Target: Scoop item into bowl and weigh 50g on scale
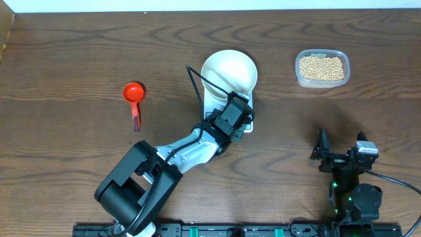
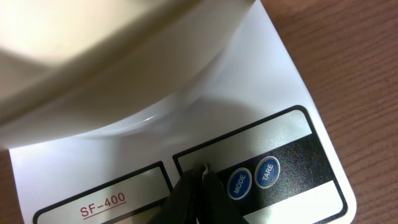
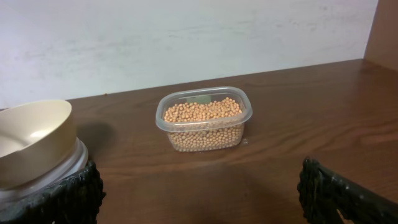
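Overhead, a dark brown wooden table with a visible grain is seen, and everything else is set on it. The left gripper, at the end of a white and black arm, is stretched over the middle of the table; its two dark fingers are pressed together with nothing between them. Their tip is placed over the front panel of the scale, just left of the buttons, though contact cannot be made out. The right gripper is kept raised at the near right edge, its rough black fingers spread wide apart and empty.

The bowl, round, smooth and glossy white, is set on the scale and covers its rear part; nothing is seen inside it. The scale is a flat white plastic rectangle with rounded corners, marked "SF-400" in red, with two round blue buttons labelled MODE and TARE.

To the right of the bowl, well apart, a clear plastic tub with rounded corners is filled nearly to the rim with the beans, small, round and pale tan. To the left of the bowl, also well apart, a red plastic scoop is laid with its round cup away from the robot and its short handle pointing toward it.
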